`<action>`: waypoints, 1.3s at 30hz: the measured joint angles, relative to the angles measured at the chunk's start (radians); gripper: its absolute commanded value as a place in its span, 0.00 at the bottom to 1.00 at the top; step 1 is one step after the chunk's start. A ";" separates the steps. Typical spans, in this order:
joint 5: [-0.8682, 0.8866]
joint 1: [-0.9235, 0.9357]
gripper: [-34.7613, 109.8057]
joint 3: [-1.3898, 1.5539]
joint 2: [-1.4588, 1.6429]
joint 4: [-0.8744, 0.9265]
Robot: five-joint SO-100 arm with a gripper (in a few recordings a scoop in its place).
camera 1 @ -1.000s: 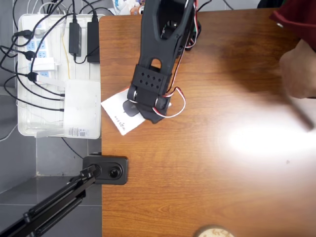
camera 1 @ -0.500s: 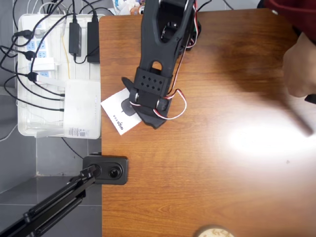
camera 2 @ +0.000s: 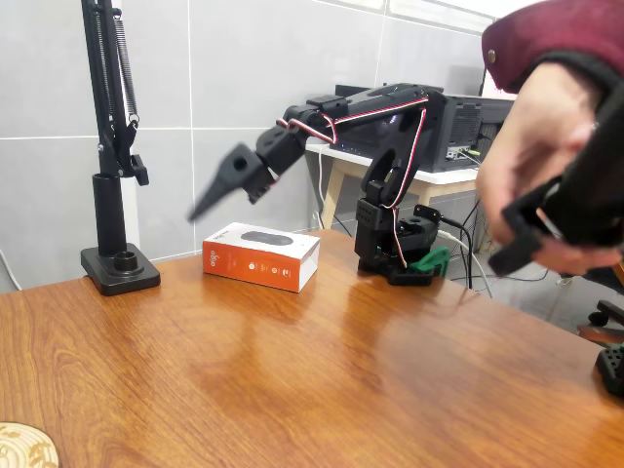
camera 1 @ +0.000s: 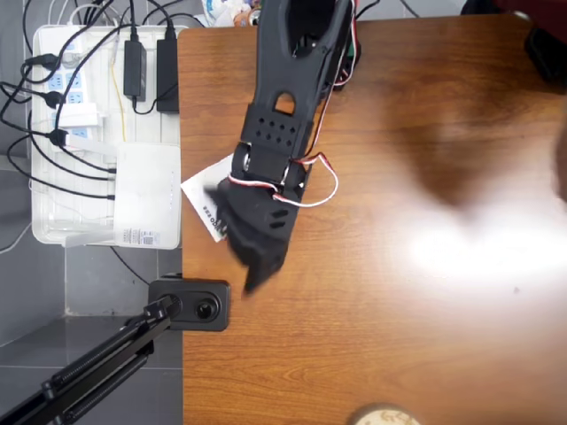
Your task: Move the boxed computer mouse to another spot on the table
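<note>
My pincer (camera 2: 210, 200) hangs in the air above the boxed computer mouse (camera 2: 260, 255), clear of it, tip pointing down and out past the box toward the black lamp stand (camera 2: 119, 267). It is blurred in both views; the fingers read as one dark wedge, so I cannot tell whether they stand apart or together. Nothing is between them. The box lies flat on the table (camera 2: 322, 380), orange side facing the fixed camera, mouse picture up, between the lamp stand and my own base (camera 2: 400, 255). In the overhead view the box (camera 1: 205, 197) sits at the table's edge just beside the white tray (camera 1: 49, 232) of power strips, mostly hidden under my forearm; only a white corner with small print shows. It lies skewed to the table edge, its long axis apparently running roughly across my arm's line. So the box is below and slightly behind my tip: I judge I must draw back and drop before closing across its short width. A person's hand (camera 2: 531, 180) hovers well away from the box, on the far side of my base.
</note>
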 measured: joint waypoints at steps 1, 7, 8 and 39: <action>-0.034 0.000 0.42 0.009 0.008 -0.091; -0.032 -0.075 0.24 0.060 0.003 -0.620; -0.048 -0.084 0.24 0.071 -0.006 -0.723; -0.468 -0.080 0.24 0.522 0.584 -1.865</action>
